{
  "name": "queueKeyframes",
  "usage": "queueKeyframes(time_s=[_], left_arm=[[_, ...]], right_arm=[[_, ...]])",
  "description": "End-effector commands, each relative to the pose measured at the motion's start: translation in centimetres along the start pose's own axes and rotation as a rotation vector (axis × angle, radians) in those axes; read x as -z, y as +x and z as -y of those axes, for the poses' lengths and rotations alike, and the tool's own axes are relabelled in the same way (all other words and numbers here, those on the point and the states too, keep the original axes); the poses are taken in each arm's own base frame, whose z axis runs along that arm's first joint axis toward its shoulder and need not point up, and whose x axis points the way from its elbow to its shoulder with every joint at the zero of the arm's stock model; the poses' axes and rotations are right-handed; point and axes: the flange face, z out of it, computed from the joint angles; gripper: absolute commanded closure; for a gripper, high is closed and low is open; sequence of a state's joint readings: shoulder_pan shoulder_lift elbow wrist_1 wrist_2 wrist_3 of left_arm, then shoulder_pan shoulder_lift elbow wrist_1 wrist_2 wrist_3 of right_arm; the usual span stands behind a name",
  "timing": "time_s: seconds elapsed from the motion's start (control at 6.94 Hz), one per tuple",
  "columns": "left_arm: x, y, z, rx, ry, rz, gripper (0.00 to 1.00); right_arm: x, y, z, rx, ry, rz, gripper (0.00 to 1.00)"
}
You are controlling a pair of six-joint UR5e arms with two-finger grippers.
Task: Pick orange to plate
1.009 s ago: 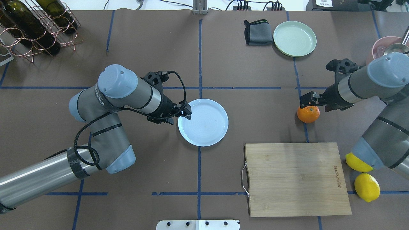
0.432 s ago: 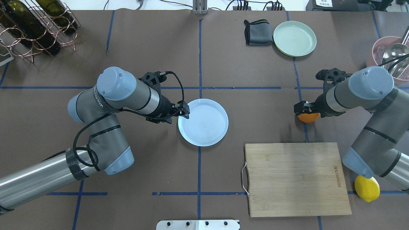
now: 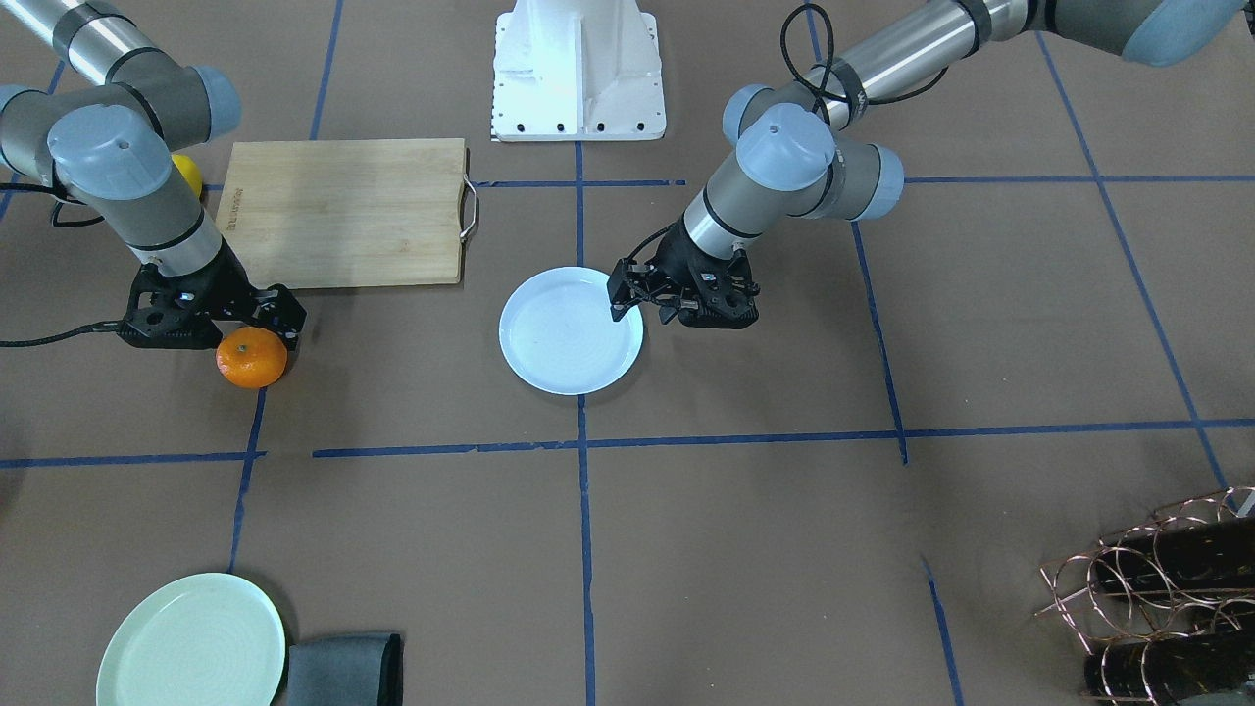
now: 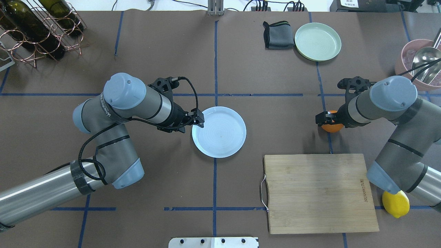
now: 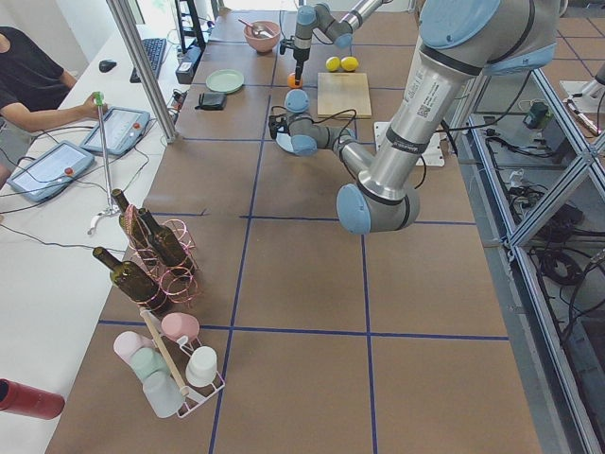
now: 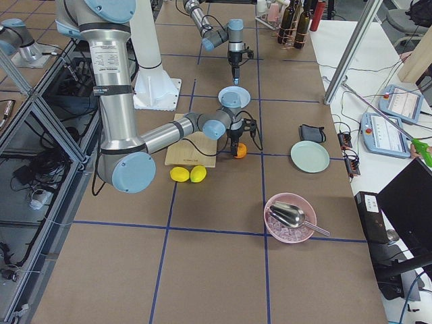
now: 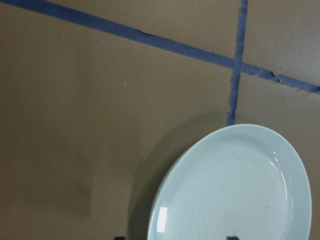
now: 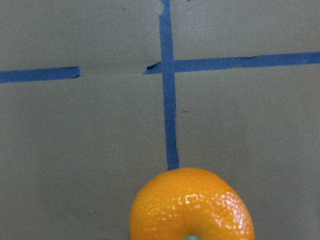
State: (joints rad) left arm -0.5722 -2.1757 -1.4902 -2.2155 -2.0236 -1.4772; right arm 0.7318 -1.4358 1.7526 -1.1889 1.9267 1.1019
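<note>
The orange (image 4: 331,127) lies on the brown table at the right, on a blue tape line, and fills the bottom of the right wrist view (image 8: 192,207). My right gripper (image 4: 327,118) hangs directly over it, covering about half of it from overhead. In the front view its fingers (image 3: 286,319) stand on either side of the orange (image 3: 252,359), open. The pale bluish plate (image 4: 220,132) sits at the table's middle, bare. My left gripper (image 4: 198,120) hovers open at the plate's left rim (image 7: 235,190), holding nothing.
A wooden cutting board (image 4: 318,193) lies in front of the orange, with a lemon (image 4: 395,204) at its right under my right elbow. A mint-green plate (image 4: 317,41) and grey cloth (image 4: 277,34) sit at the back. A pink bowl (image 4: 418,58) stands far right, a bottle rack (image 4: 38,31) back left.
My right gripper has moved left and down over the orange, which now shows only about half from overhead. The right elbow swung over one lemon. The left arm barely shifted.
</note>
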Motion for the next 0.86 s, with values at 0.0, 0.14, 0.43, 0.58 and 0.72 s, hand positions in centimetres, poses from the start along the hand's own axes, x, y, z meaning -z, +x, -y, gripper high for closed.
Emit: queueKeyframes(time_s=[0.0,0.14,0.43,0.58,0.72], left_arm=[[0.5,0.5,-0.2,-0.006,0.001,-0.012,0.27],[0.9,0.8,-0.3,-0.01,0.004,-0.022,0.27],[4.2,0.8,-0.1,-0.019,0.03,-0.06,0.2],[7.2,-1.2,-0.7,-0.03,0.045,-0.078,0.18],[10.5,-3.8,0.0,-0.023,0.074,-0.081,0.01]], right_arm=[[-0.8,-0.4,0.7,0.002,0.018,-0.017,0.0],[-1.2,-0.3,0.9,0.0,0.023,-0.026,0.01],[-1.3,0.0,1.1,-0.002,0.036,-0.033,0.31],[-1.3,0.1,1.1,-0.004,0.034,-0.033,0.56],[-1.2,0.0,1.2,-0.005,0.034,-0.029,0.86]])
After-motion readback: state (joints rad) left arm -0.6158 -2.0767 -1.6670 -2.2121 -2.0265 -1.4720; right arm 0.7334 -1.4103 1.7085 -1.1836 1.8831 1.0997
